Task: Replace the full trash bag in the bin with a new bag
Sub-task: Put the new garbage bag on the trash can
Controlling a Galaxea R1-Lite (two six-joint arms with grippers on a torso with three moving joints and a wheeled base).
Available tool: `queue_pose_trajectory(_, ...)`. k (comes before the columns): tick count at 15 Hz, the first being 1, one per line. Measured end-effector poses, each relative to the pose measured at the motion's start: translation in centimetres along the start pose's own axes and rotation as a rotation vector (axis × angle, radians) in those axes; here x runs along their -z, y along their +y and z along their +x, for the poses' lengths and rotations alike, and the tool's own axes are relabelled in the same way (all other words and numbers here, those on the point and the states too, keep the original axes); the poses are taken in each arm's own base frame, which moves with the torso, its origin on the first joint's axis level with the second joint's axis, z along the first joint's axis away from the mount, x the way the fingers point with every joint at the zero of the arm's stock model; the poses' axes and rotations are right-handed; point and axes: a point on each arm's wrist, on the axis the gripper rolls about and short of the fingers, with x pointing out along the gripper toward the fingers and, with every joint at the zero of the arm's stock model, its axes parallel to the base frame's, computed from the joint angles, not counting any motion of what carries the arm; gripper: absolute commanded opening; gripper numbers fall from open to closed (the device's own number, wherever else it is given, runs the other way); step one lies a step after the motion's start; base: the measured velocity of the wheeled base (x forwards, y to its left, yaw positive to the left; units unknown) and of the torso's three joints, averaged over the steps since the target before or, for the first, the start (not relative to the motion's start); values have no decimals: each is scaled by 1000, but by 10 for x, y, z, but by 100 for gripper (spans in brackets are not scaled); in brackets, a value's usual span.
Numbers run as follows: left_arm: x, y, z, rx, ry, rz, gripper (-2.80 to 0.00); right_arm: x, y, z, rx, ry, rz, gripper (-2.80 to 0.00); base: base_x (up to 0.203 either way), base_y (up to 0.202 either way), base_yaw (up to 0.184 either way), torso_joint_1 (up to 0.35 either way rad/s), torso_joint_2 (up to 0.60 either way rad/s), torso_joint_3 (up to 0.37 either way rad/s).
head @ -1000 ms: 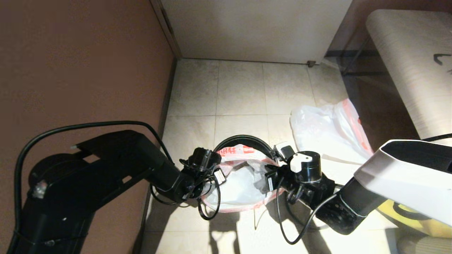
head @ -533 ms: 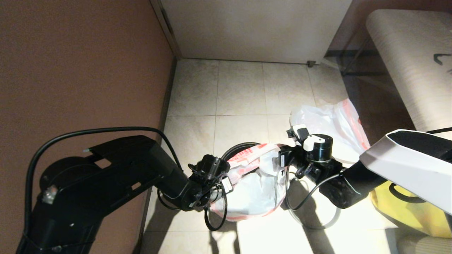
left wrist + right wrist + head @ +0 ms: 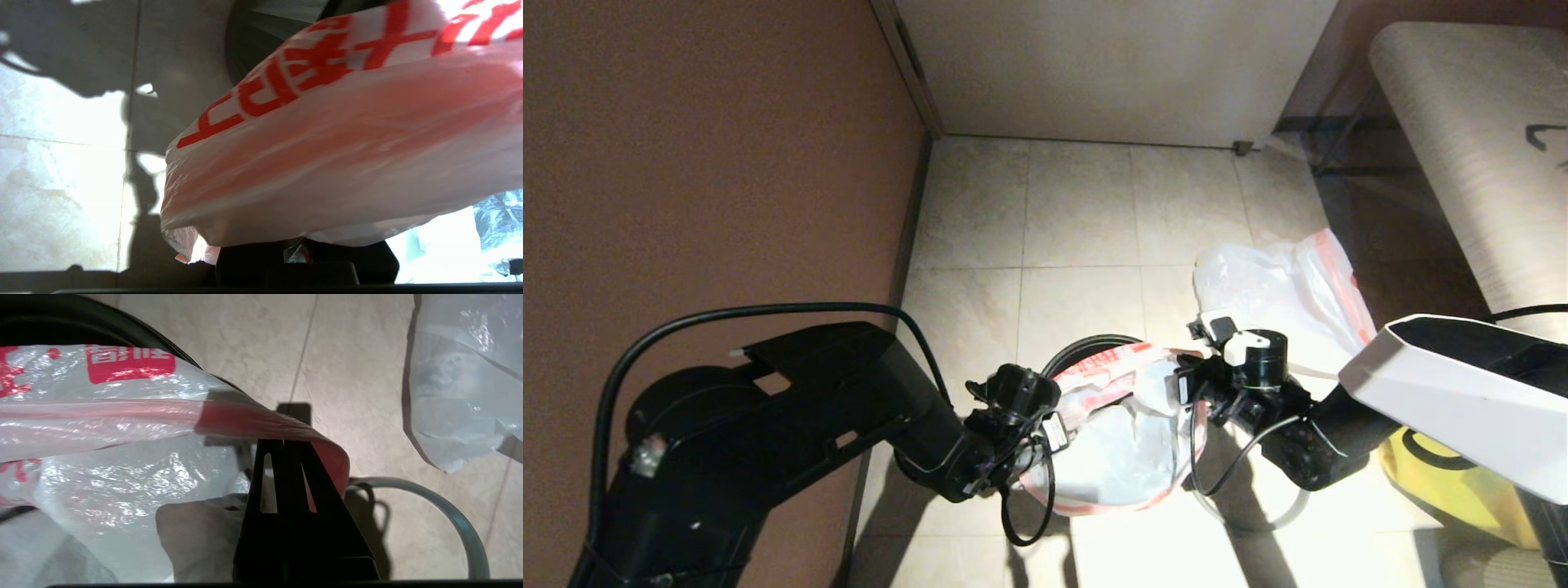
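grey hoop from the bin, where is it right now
In the head view the grey hoop lies flat on the floor tiles under the right gripper, off the bin, just right of the full trash bag.

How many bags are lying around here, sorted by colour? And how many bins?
White bags with a red-pink band: 2, the full trash bag and the new bag.
Yellow bags: 1, the big yellow bag.
Black bins: 1, the bin.
Total: 4
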Motion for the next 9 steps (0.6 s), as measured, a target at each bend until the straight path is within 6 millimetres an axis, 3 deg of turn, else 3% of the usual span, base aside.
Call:
queue_pose_trajectory(5,0,2,2,-5,-1,1,-280,17,-39,2,89,-6,-71,-280,0,0,0,0,0,0)
queue_pose_trajectory(9,6,2,1,0,15,42,-280,15,-36,6,70,-32,-68,-280,0,0,0,0,0,0)
